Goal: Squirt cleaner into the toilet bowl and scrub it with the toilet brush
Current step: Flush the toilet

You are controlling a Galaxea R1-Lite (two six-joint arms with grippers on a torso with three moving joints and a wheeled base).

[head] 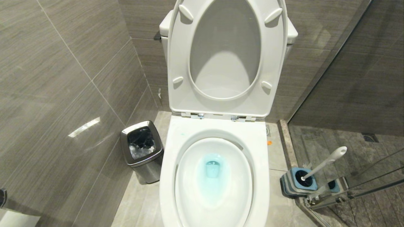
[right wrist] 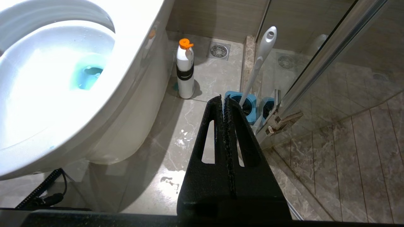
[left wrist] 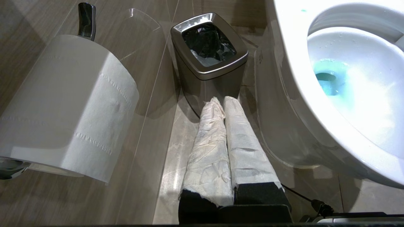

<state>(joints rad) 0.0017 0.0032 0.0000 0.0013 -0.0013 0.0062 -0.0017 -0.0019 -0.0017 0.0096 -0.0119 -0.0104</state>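
The toilet (head: 217, 176) stands with seat (head: 225, 60) and lid raised against the tank, so the bowl (head: 189, 176) lies open in the head view. Turquoise cleaner (head: 214, 171) pools at the bottom of the bowl around the drain and tints the water there; a small turquoise speck also sits on the rim at the back left. The brush (head: 325, 162) rests head-down in its blue holder (head: 298, 181) on the floor to the right of the toilet, just beside the glass shower door (head: 356, 186), its white handle leaning up and to the right. A steel bin (head: 142, 151) with a dark liner stands on the floor to the left of the toilet, near the tiled wall. Neither arm shows in the head view. The left gripper (left wrist: 221, 102), its fingers wrapped in white paper, hangs low beside the toilet with its jaws clenched on nothing, pointing toward the bin; a paper roll (left wrist: 66, 104) on a chrome wall holder hangs close by on its other side. The right gripper (right wrist: 223, 101) hangs low on the other side of the toilet, jaws pressed together and empty, pointing toward the brush holder. In that wrist view a white bottle (right wrist: 185, 71) with an orange cap stands upright on the floor between the toilet base and the holder, apart from both, and wet patches shine on the floor tiles (right wrist: 176, 132) in front of it. A floor drain (right wrist: 219, 50) sits in the corner behind the bottle.
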